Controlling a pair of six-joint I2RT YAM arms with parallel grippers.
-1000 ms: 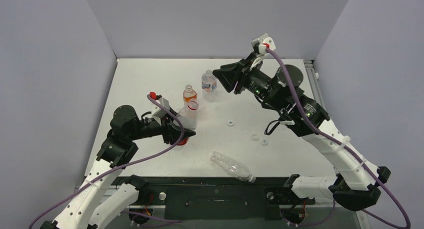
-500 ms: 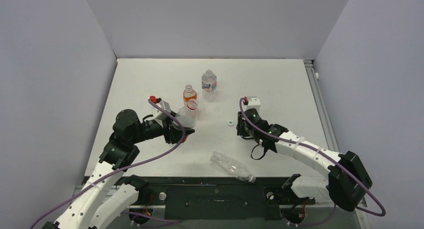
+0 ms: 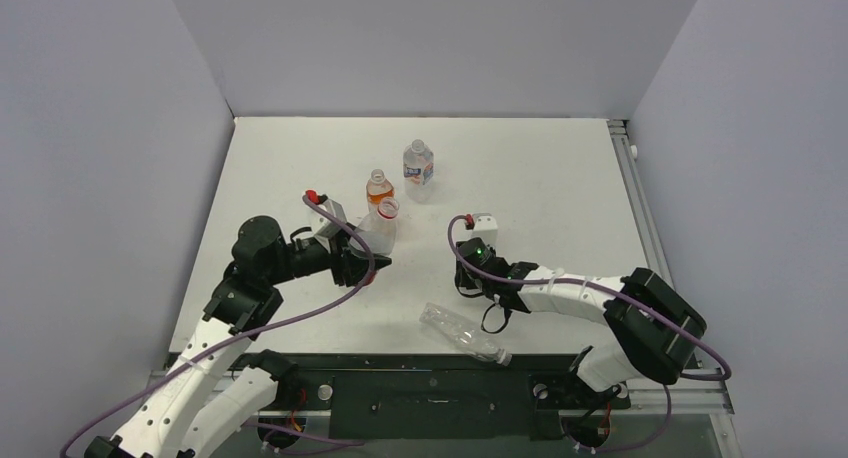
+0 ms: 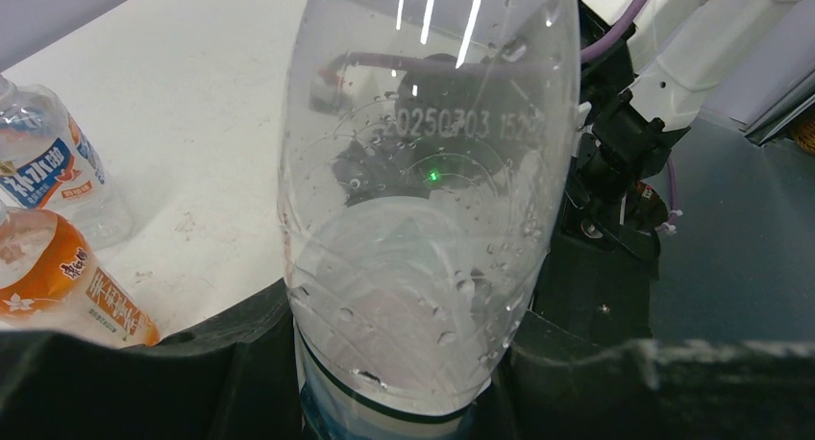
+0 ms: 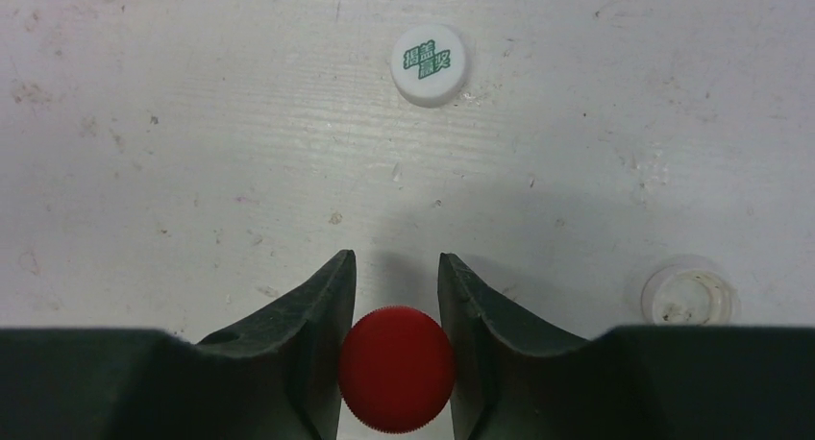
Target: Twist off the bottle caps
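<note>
Cap (image 5: 396,367), bright red, sits pinched between right gripper (image 5: 396,259) fingers.

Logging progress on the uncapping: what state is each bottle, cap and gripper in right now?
held bottle: upright, uncapped, in left gripper.
red cap: off, clamped in right gripper.
orange bottle: standing, uncapped.
labelled bottle: standing, looks uncapped.
crushed bottle: lying on its side.
printed white cap: loose, top up.
translucent cap: loose, open side up.
</note>
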